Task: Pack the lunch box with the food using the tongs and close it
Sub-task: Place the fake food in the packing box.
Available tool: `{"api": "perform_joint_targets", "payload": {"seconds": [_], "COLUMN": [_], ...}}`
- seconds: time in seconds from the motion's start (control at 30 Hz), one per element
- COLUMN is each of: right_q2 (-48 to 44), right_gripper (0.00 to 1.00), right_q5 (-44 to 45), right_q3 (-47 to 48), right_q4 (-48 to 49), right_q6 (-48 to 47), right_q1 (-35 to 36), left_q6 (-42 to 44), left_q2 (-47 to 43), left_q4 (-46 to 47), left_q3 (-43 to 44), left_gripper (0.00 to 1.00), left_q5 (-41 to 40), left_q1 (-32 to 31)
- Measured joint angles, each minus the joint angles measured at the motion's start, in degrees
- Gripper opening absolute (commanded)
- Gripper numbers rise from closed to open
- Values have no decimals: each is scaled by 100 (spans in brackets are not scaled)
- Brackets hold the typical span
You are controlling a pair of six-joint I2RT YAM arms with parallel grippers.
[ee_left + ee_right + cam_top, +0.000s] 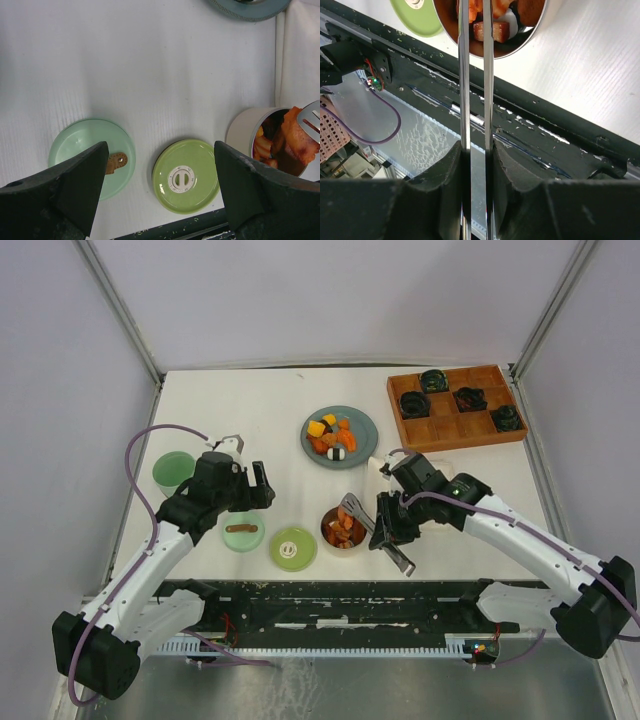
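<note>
The steel bowl (343,529) (245,131) (520,42) holds orange and red-brown food (296,142). My right gripper (386,524) (476,150) is shut on the silver tongs (400,558) (463,75), whose tips (312,117) reach over the bowl. More food (332,436) lies on the grey-blue plate (365,445). The lime-green lid (293,548) (186,176) and the mint lid with brown handle (243,532) (82,145) lie flat near the front edge. The mint canister (173,472) stands at the left. My left gripper (256,486) (160,150) hangs open above the two lids, holding nothing.
A wooden compartment tray (450,430) with dark green-black pieces sits at the back right. A cream cloth (300,55) lies beside the plate (250,9). The black front rail (330,605) (560,120) runs just below the lids and bowl.
</note>
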Motion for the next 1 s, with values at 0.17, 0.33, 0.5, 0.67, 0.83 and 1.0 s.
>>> {"api": "perform_joint_targets", "payload": {"seconds": [0.17,0.33,0.5,0.67,0.83,1.0], "right_q2": [68,212,284,350,304,192], "right_gripper": [23,24,28,41,45,47], "right_q5": [68,107,129,151,396,619], "right_q3": [-22,-39,-101,-195,-160,114], "right_q4": [-26,-44,-33,-68,-195,-361], "right_q6": [-2,-2,-2,-22,-109,-160], "right_q1": [61,160,232,264,286,289], "left_q6": [0,0,0,0,0,0], "left_q2": [-13,-44,-57,-57,-61,-61], "left_q4": [0,0,0,0,-2,-2], "left_q3": [0,0,0,0,0,0], "left_gripper": [92,92,92,92,92,92], "left_q5": [0,-2,-2,-2,-2,-2], "left_q1": [0,0,0,0,0,0]}}
